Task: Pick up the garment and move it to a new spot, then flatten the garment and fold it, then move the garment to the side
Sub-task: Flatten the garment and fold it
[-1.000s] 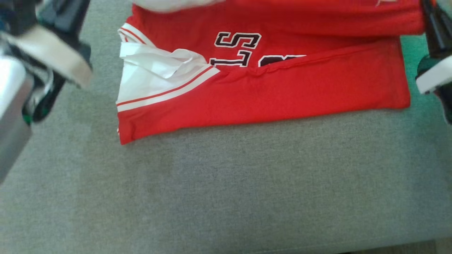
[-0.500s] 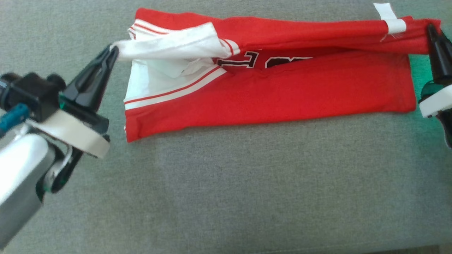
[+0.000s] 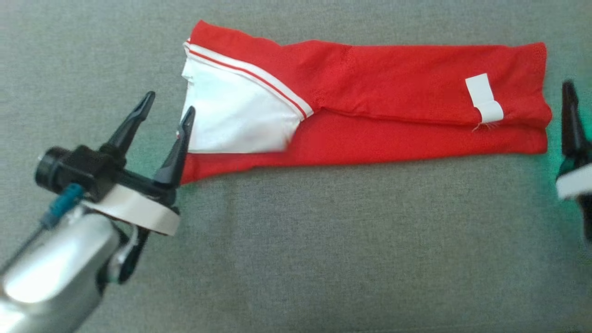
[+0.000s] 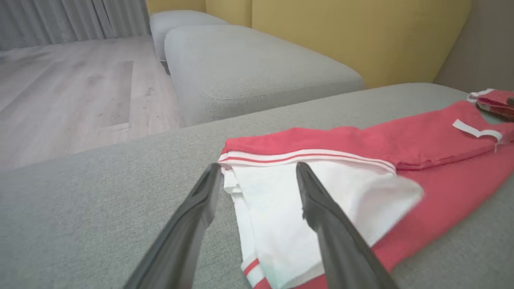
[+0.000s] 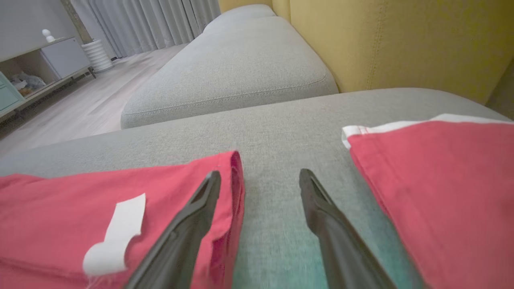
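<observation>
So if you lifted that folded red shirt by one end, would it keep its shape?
Probably not: the shirt is thin cloth, lying in soft folds flat on the cushion. Lifted by one end, its layers would likely sag and unfold. Pushed, it would probably bunch up, since the cushion's weave looks rough.

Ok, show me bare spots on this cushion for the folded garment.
Widest bare stretch: grey cushion on the robot's side of the garment, between left gripper and right gripper. A narrow strip lies beyond it. Crowded: both garment ends, at the open grippers, plus a second red cloth past the right end.
</observation>
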### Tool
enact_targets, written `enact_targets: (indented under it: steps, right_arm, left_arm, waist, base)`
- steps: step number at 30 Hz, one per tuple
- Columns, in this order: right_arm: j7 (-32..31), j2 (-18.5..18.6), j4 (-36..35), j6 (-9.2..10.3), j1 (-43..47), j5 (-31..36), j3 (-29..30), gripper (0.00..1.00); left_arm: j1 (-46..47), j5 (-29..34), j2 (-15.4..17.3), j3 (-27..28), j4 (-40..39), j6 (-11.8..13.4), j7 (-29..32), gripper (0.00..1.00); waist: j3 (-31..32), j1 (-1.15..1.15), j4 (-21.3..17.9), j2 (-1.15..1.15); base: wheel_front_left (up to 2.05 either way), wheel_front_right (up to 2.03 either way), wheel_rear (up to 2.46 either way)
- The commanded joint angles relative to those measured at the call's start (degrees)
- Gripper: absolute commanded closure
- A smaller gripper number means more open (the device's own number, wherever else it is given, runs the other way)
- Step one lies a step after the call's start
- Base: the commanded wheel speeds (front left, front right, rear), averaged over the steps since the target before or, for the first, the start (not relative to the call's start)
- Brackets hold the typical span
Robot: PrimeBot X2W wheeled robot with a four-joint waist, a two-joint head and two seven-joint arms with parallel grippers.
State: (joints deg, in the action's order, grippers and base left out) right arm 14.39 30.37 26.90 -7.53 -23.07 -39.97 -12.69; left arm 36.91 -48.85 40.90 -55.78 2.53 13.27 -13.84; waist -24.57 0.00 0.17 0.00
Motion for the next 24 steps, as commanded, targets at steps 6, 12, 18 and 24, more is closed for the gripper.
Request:
enact_targets:
  steps: [6,12,18,24]
  right_arm:
    - [0.6,-5.06,-5.72,0.04,10.18,4.84,6.6,0.0]
    - [-0.17,-9.77,-3.21,0.04,11.08,7.32,12.78,0.0]
    - [-4.44,-10.66,3.88,0.04,8.73,11.3,17.87,0.0]
    - [-9.56,-12.57,11.21,0.04,7.38,12.15,20.85,1.0]
  left_arm:
    - [-6.92,11.03,-6.91,11.86,-1.38,7.16,-1.13,0.0]
    - [-17.99,25.95,-16.61,20.13,-4.68,10.72,-1.15,0.0]
    - [-26.11,34.37,-24.87,24.17,-6.64,9.76,-1.15,0.0]
    - [-30.19,39.12,-29.83,28.66,-6.16,6.74,-1.16,0.0]
  waist:
    - [3.35,0.0,1.84,0.0]
    - [6.1,0.0,5.32,0.0]
    - [7.98,0.0,9.48,0.0]
    - [8.92,0.0,12.39,0.0]
  base:
    - [0.0,0.0,0.0]
    - [0.0,0.0,0.0]
    - [0.0,0.0,0.0]
    - [0.0,0.0,0.0]
